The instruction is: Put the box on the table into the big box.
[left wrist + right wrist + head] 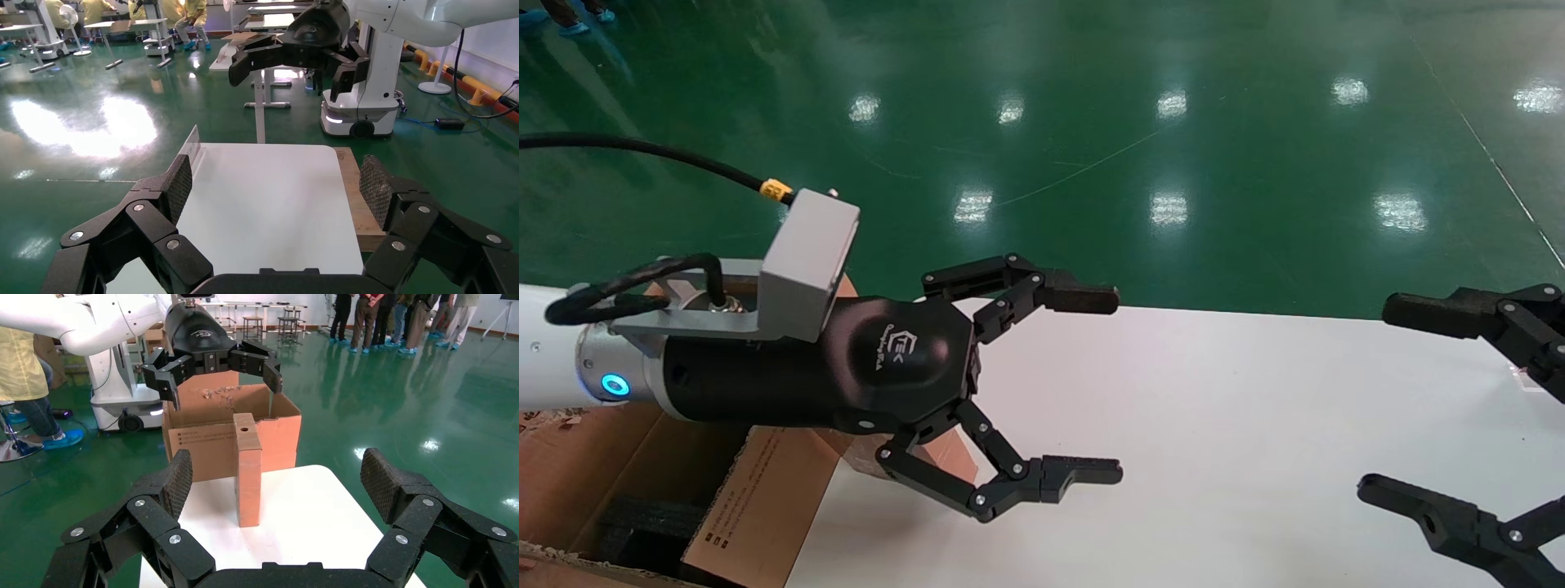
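The small brown box [248,471] stands on end on the white table [306,514], its round hole near the top, just in front of the big box [208,444]. In the head view it is mostly hidden behind my left gripper; a sliver [948,457] shows. My left gripper [1103,384] is open and empty, held above the table [1214,449] beside the big box [756,506] with its black foam lining. My right gripper [1377,400] is open and empty at the table's right side, facing the small box from a distance.
Shiny green floor surrounds the table. In the left wrist view a wooden board [352,196] lies along one table edge and my left gripper [277,190] looks across the bare tabletop [263,202]. People, tables and another robot base stand far off.
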### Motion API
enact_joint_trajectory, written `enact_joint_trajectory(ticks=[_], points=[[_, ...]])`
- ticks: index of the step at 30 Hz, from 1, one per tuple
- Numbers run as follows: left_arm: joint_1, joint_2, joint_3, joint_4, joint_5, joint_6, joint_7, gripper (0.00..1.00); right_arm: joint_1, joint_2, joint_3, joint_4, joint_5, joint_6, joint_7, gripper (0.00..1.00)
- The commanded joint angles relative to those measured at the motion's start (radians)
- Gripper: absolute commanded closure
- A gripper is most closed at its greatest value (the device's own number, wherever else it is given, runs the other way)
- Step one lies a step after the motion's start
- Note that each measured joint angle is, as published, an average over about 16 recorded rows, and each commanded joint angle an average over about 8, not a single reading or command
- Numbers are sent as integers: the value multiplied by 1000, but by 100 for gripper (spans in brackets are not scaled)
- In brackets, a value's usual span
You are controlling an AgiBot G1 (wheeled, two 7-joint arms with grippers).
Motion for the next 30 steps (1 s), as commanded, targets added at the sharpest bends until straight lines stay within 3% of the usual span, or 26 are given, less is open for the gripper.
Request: enact_joint_trajectory(ticks=[1,19,30], points=[[2,0,0,0,-1,-1,-1,0,0,0,0,0,0,0,0,0],[5,-13,8,24,27,7,12,0,0,0,0,0,0,0,0,0],[-32,-68,59,85,221,40,93,0,0,0,0,0,0,0,0,0]])
